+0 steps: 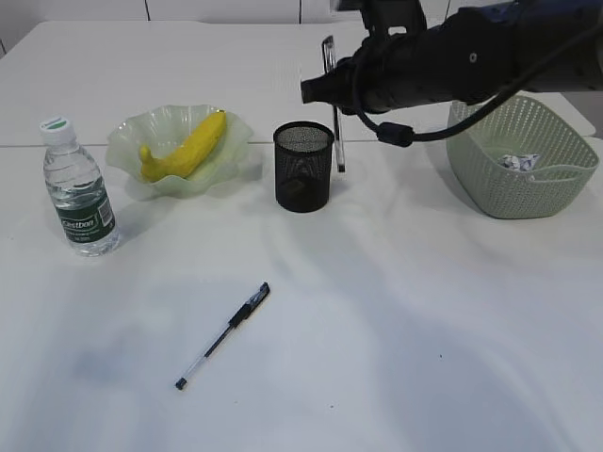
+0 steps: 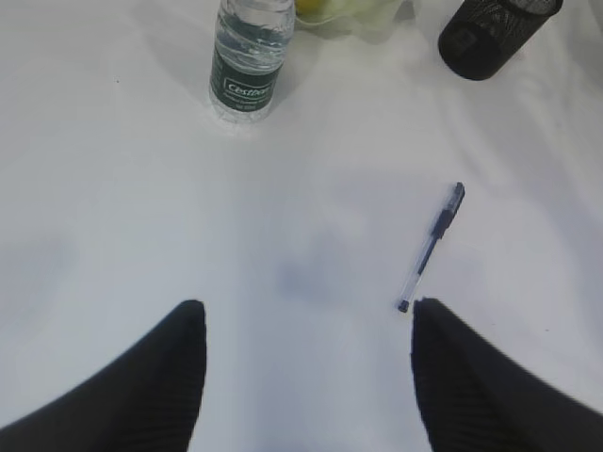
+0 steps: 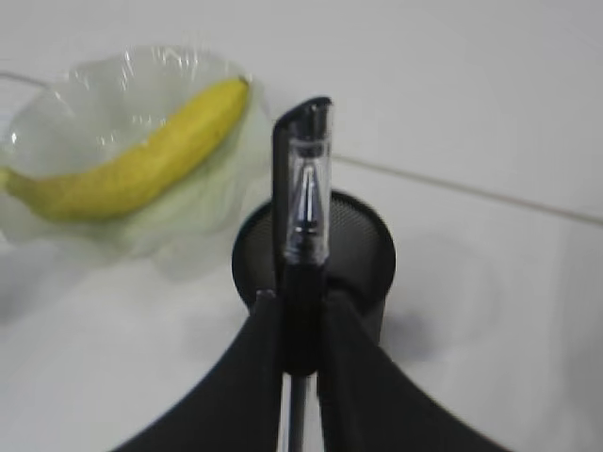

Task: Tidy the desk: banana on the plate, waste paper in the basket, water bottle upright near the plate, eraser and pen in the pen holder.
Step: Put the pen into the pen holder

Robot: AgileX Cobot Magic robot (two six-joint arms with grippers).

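2 pens [image 1: 223, 335] [image 1: 332, 99], 1 bottle [image 1: 79, 187], 1 banana [image 1: 186, 148], 1 plate [image 1: 127, 143], 1 basket [image 1: 556, 181]

Bottle [image 2: 250, 52] top cut off by frame; held pen's [image 3: 303, 273] middle hidden between pincer fingers [image 3: 236, 377].

You'll find one readable mark: the water bottle [image 1: 80, 188] carries a dark green label [image 2: 243, 91], white lettering, probably "Cestbon", though blurred. Nothing else bears legible text.

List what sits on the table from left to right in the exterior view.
water bottle → plate holding the banana → loose pen lying on the table → pen holder → second pen held upright by the right gripper → basket
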